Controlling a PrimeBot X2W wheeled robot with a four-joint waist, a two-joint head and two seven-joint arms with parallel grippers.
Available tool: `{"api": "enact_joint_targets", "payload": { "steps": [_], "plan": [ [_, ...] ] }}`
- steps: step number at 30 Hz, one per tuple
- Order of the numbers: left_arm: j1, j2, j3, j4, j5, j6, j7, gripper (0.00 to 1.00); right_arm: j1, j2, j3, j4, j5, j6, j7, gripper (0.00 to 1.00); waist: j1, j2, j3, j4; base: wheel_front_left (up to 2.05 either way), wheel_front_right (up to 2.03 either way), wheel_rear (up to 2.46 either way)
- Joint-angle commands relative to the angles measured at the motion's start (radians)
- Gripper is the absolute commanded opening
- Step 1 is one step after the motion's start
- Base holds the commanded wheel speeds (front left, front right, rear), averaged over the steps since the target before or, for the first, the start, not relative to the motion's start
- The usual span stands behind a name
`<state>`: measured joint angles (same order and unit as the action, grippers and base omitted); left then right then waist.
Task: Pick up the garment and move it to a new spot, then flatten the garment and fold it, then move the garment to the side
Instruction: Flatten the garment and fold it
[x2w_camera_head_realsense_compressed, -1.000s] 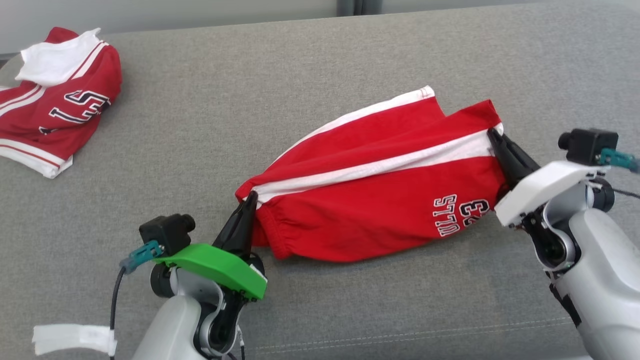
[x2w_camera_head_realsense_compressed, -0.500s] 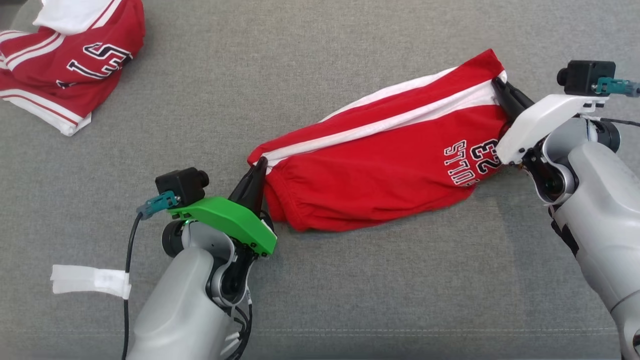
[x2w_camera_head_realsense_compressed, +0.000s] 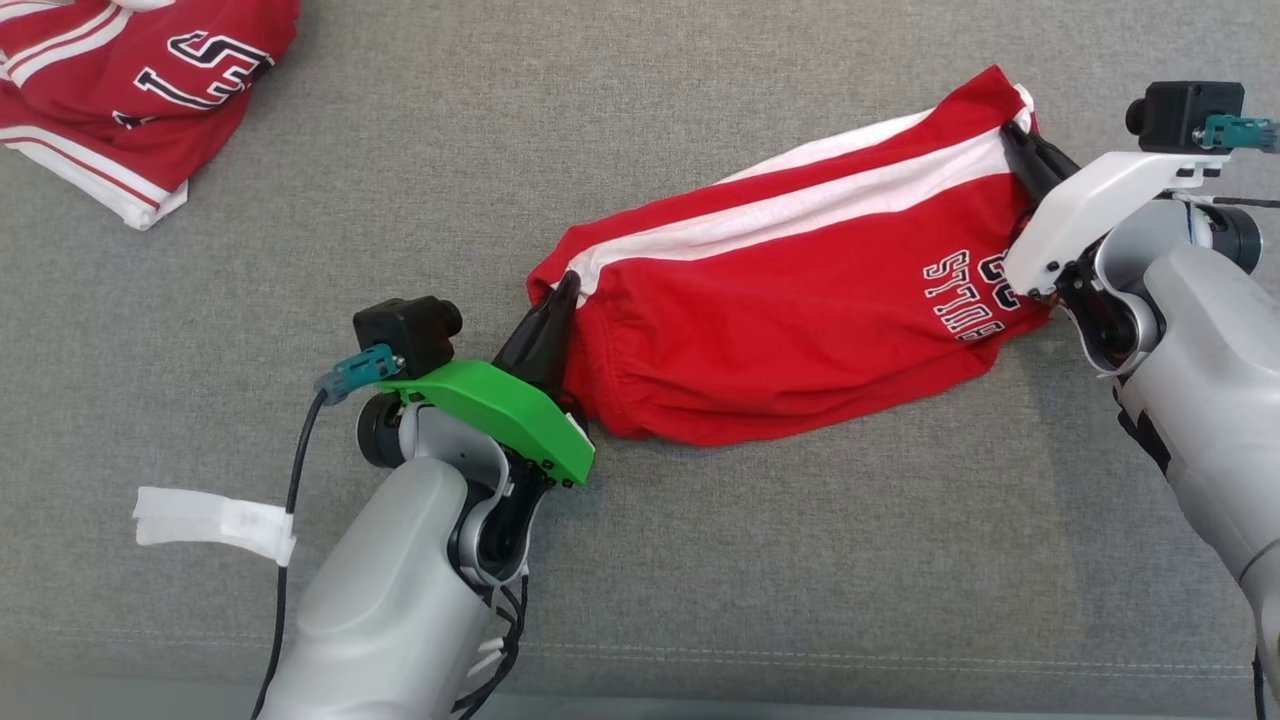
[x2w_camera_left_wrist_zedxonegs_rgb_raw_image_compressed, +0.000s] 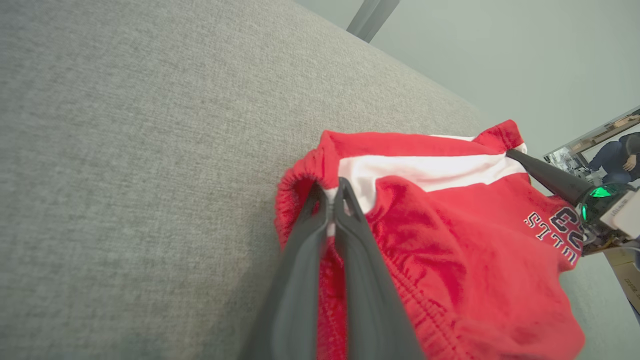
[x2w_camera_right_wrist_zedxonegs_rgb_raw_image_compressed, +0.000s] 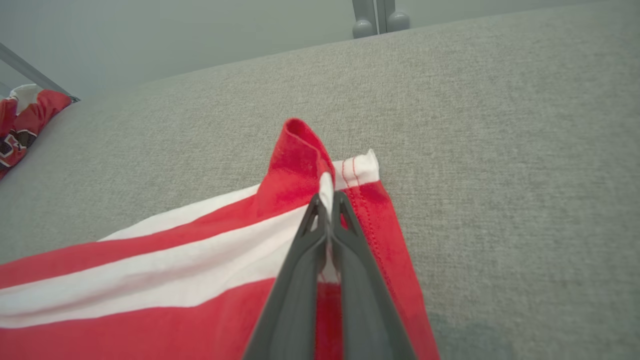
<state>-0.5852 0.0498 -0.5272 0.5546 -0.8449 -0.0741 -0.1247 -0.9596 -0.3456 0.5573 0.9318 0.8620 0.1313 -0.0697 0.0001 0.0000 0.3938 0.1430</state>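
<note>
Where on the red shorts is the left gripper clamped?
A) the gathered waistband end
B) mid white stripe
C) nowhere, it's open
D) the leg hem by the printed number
A: the left gripper is shut on the red shorts at the gathered elastic waistband; the right gripper pinches the hem end.

Two red garments (x2w_camera_head_realsense_compressed: 790, 330) (x2w_camera_head_realsense_compressed: 120, 90), two robot arms (x2w_camera_head_realsense_compressed: 400, 600) (x2w_camera_head_realsense_compressed: 1200, 400), one white strip (x2w_camera_head_realsense_compressed: 210, 520), one cushion (x2w_camera_head_realsense_compressed: 800, 600).

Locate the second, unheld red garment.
The second garment lies on the grey surface at the head view's upper left corner, apart from the held shorts.
</note>
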Motion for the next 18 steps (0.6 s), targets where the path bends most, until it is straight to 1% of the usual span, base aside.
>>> {"api": "enact_joint_targets", "payload": {
  "steps": [1, 2, 3, 4, 5, 9, 10, 12, 13, 14, 15, 18],
  "plan": [
    [-0.019, 0.002, -0.008, -0.006, 0.010, 0.007, -0.005, 0.00, -0.016, -0.009, 0.009, 0.006, 0.012, -0.001, -0.011, 0.25, -0.0001, 0.0000, 0.001, 0.002, 0.00, 0.00, 0.00],
    [-0.020, 0.002, -0.012, -0.010, 0.016, 0.013, -0.003, 0.00, -0.019, -0.010, 0.018, 0.010, 0.018, -0.001, -0.017, 0.34, -0.0001, 0.0000, 0.002, 0.003, 0.00, 0.00, 0.00],
    [-0.020, 0.002, -0.014, -0.014, 0.018, 0.017, -0.002, 0.00, -0.025, -0.013, 0.028, 0.014, 0.022, -0.001, -0.023, 0.47, -0.0001, 0.0000, 0.002, 0.004, 0.00, 0.00, 0.00],
    [-0.018, 0.004, -0.016, -0.017, 0.021, 0.022, 0.000, 0.00, -0.030, -0.017, 0.037, 0.018, 0.026, -0.001, -0.029, 0.80, -0.0001, 0.0000, 0.001, 0.005, 0.00, 0.00, 0.00],
    [-0.017, 0.008, -0.019, -0.019, 0.024, 0.026, 0.004, 0.00, -0.035, -0.020, 0.048, 0.021, 0.030, -0.001, -0.036, 1.00, -0.0001, 0.0000, 0.001, 0.005, 0.00, 0.00, 0.00],
    [-0.006, 0.023, -0.029, -0.032, 0.041, 0.049, 0.010, 0.01, -0.047, -0.032, 0.088, 0.035, 0.041, -0.001, -0.055, 1.00, -0.0001, 0.0000, -0.005, 0.003, 0.00, 0.00, 0.00],
    [-0.001, 0.025, -0.029, -0.038, 0.041, 0.054, 0.012, 0.20, -0.049, -0.036, 0.096, 0.038, 0.047, -0.001, -0.058, 1.00, -0.0001, 0.0000, -0.008, 0.003, 0.00, 0.00, 0.00],
    [0.009, 0.033, -0.030, -0.054, 0.047, 0.064, 0.014, 0.40, -0.052, -0.047, 0.111, 0.047, 0.052, -0.001, -0.071, 1.00, -0.0001, 0.0000, -0.013, 0.000, 0.00, 0.00, 0.00],
    [0.015, 0.039, -0.031, -0.061, 0.050, 0.068, 0.016, 0.53, -0.052, -0.052, 0.120, 0.049, 0.056, -0.001, -0.078, 1.00, -0.0001, 0.0000, -0.016, -0.002, 0.00, 0.00, 0.00],
    [0.022, 0.046, -0.033, -0.069, 0.054, 0.073, 0.017, 0.96, -0.051, -0.057, 0.126, 0.051, 0.062, -0.001, -0.087, 1.00, -0.0001, 0.0000, -0.020, -0.004, 0.00, 0.00, 0.00],
    [0.029, 0.052, -0.035, -0.080, 0.057, 0.077, 0.017, 1.00, -0.052, -0.062, 0.129, 0.049, 0.068, -0.001, -0.096, 1.00, -0.0001, 0.0000, -0.025, -0.006, 0.00, 0.00, 0.00],
    [0.052, 0.070, -0.035, -0.122, 0.064, 0.094, 0.017, 1.00, -0.045, -0.085, 0.142, 0.035, 0.088, -0.001, -0.124, 1.00, -0.0001, 0.0000, -0.040, -0.014, 0.00, 0.00, 0.00]
  ]
}}
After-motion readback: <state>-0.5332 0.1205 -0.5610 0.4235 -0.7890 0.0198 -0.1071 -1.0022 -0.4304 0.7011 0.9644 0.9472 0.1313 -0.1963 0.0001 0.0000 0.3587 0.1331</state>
